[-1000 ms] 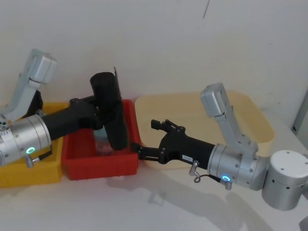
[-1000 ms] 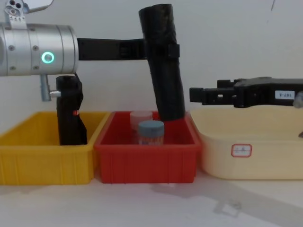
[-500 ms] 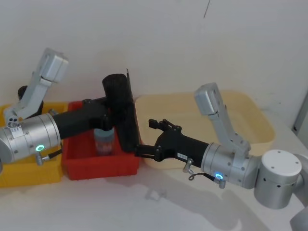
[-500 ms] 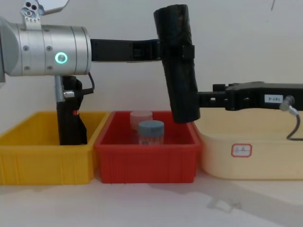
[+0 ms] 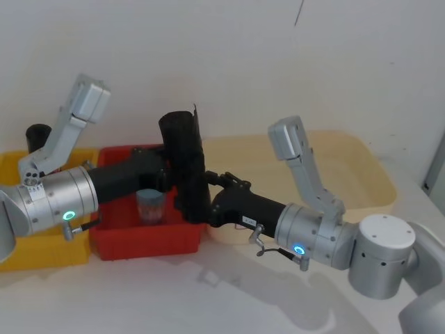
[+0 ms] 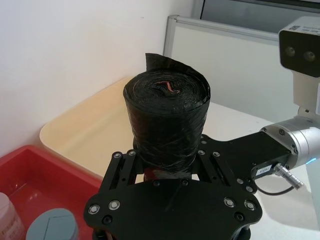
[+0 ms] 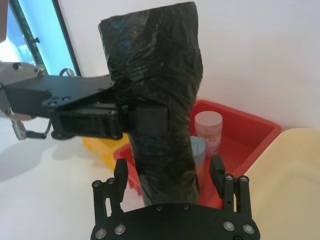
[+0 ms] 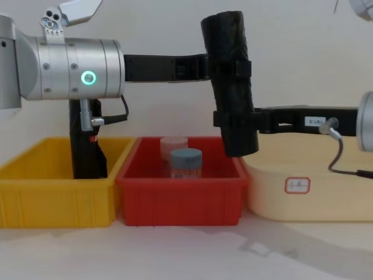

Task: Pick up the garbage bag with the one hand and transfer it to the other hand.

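Handover underway: the garbage bag [image 8: 233, 96] is clamped high between the left gripper [image 8: 228, 67] fingers.
Its lower part is straddled by the right gripper [image 7: 168, 167], fingers [image 7: 120, 172] spread clear; a drop is risked if it is released early.

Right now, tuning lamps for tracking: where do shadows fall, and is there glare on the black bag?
Head view: soft arm shadows on the table, no glare. Chest view: the garbage bag, in the left gripper with the right gripper open around its lower end, looks flat black. Right wrist view: faint sheen on its creases.
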